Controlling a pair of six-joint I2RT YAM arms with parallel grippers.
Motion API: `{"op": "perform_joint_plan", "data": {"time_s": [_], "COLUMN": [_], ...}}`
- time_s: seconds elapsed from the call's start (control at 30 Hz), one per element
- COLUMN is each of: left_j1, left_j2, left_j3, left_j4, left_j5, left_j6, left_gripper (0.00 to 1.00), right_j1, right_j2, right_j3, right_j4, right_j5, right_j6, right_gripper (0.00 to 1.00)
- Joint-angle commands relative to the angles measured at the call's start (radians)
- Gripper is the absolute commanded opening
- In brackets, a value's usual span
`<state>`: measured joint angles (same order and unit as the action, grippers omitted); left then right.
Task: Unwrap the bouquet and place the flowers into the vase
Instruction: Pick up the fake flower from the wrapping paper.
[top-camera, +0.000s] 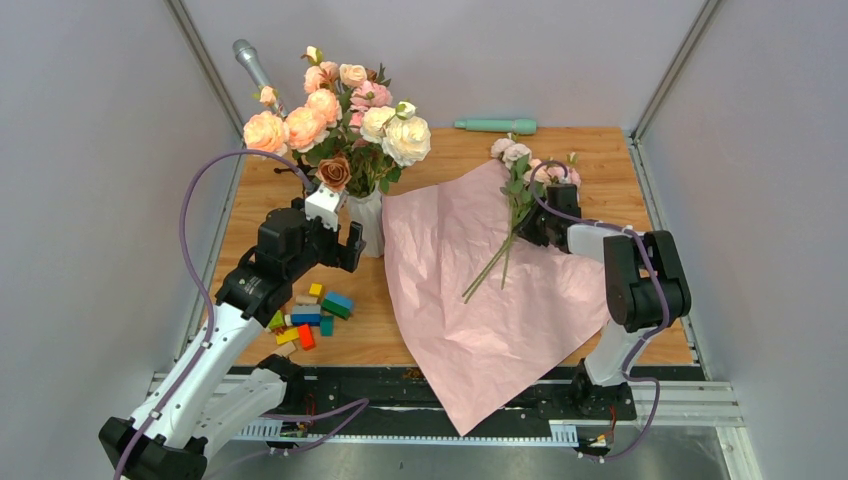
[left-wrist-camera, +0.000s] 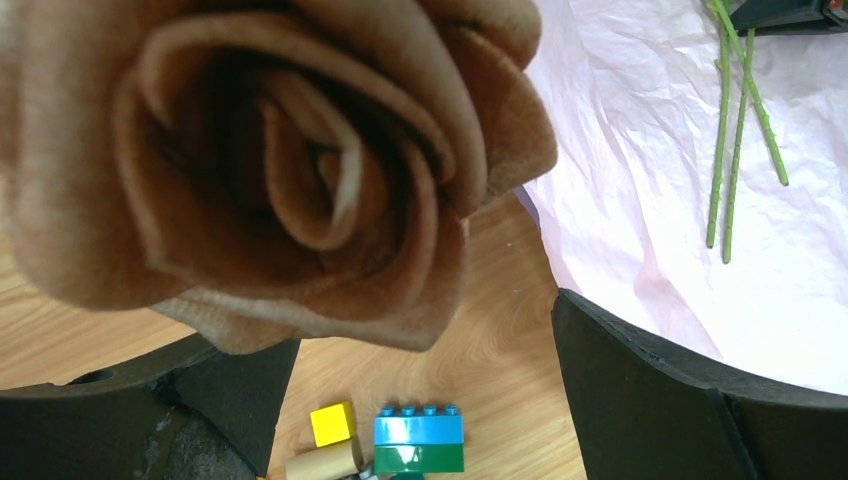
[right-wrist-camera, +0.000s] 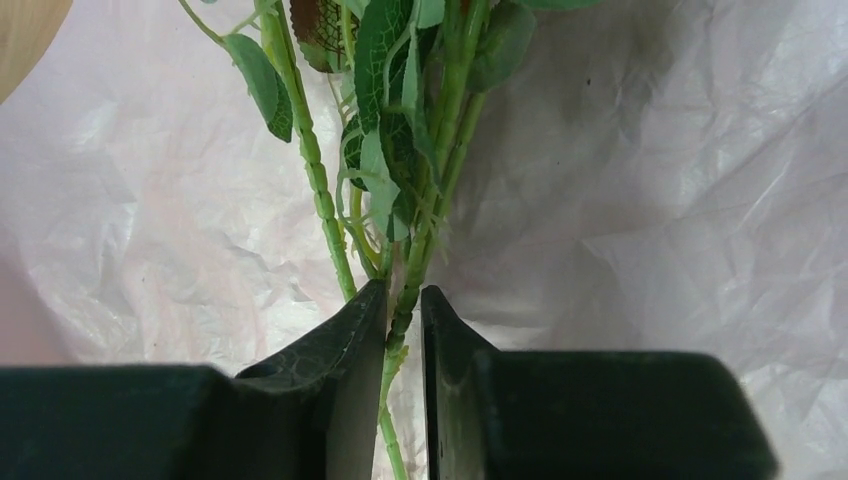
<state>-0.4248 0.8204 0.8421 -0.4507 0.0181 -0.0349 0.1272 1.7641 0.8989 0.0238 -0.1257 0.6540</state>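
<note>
Left of centre, the left gripper (top-camera: 338, 228) hangs beside the vase (top-camera: 370, 215), jaws spread wide, with blocks (top-camera: 312, 312) below it. The paper (top-camera: 470, 300) overhangs the table's (top-camera: 600, 150) lower edge. At the paper's upper right, the right gripper (top-camera: 537, 222) is closing on a flower stem.

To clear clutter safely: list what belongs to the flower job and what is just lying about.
Job: flowers, pink wrapping paper, white vase.
Lying about: toy bricks, teal tool, silver rod, large peach blooms already in the vase.
</note>
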Motion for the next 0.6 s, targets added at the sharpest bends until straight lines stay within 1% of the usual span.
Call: {"op": "perform_joint_plan", "data": {"time_s": [0.0,0.23,0.57], "left_j1": [0.001,0.001,0.001], "left_j2": [-0.004,-0.004,-0.009], "left_j3": [-0.004,-0.005,-0.006], "left_j4": [0.012,0.014,0.014], "left_j5": [0.003,0.015,0.014], "left_j6": [0.021,0.021,0.021], "left_gripper": [1.00,1.00,1.00], "right_j1": [-0.009,-0.022,-0.031], "right_j2": [-0.011,-0.060,-0.167], "right_j3": [0.017,-0.016,-0.077], "right_j4": [0.047,0.062,0.047], "right_j5": [-0.002,-0.021,0.032], "right_j6": [0.023,0.065,0.092], "right_gripper": [0.19,0.14,0.06]}}
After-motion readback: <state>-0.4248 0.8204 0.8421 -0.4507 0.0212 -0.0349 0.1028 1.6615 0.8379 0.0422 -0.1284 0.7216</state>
